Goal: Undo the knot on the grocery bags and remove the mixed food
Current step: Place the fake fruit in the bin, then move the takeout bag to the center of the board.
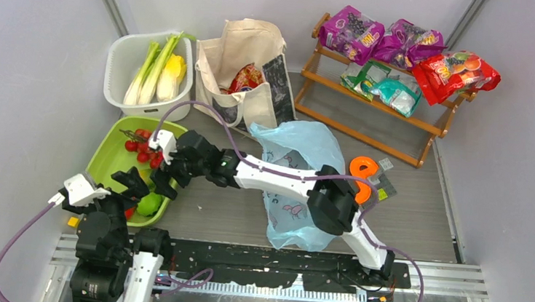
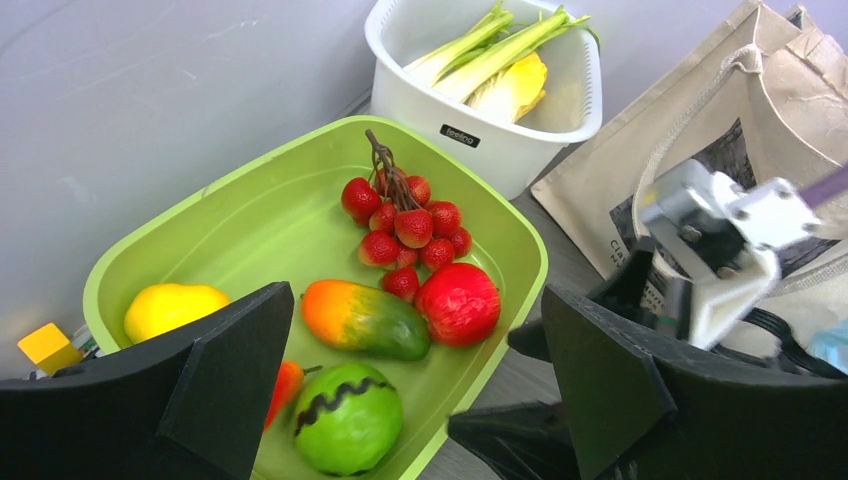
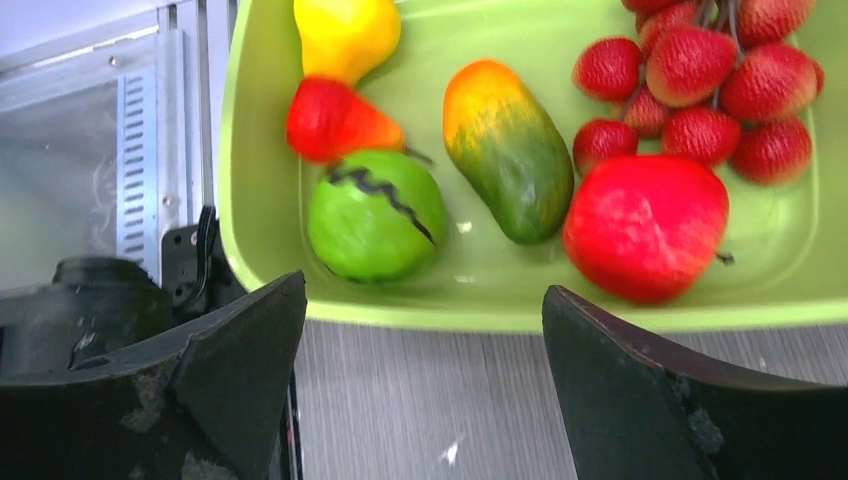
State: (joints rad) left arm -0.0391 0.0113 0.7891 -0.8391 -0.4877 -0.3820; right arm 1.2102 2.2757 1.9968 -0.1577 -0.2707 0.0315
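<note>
Fruits [image 3: 510,150] are shown in the green tray [image 3: 500,312]; right fingers [image 3: 240,370] and left fingers [image 2: 230,370] are held wide apart, empty, close by it. Light-blue bag [image 1: 301,147] is seen lying on the bench [image 1: 419,223].

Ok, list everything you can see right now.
Tray: one, lime, front left.
Strawberries: one bunch, red, in tray.
Other fruits: five, mixed colours, in tray.
Tub: one, white, back left.
Stalks: several, green-white, in tub.
Yellow vegetable: one, in tub.
Tote: one, cream, back centre.
Blue bag: one, centre.
Rack: one, wooden, back right.
Purple packets: two, on rack.
Teal-green packets: two, on rack.
Red packets: two, one in tote, one on rack.
Orange thing: one, right of blue bag.
Left gripper: open, over tray.
Right gripper: open, at tray's right edge.
</note>
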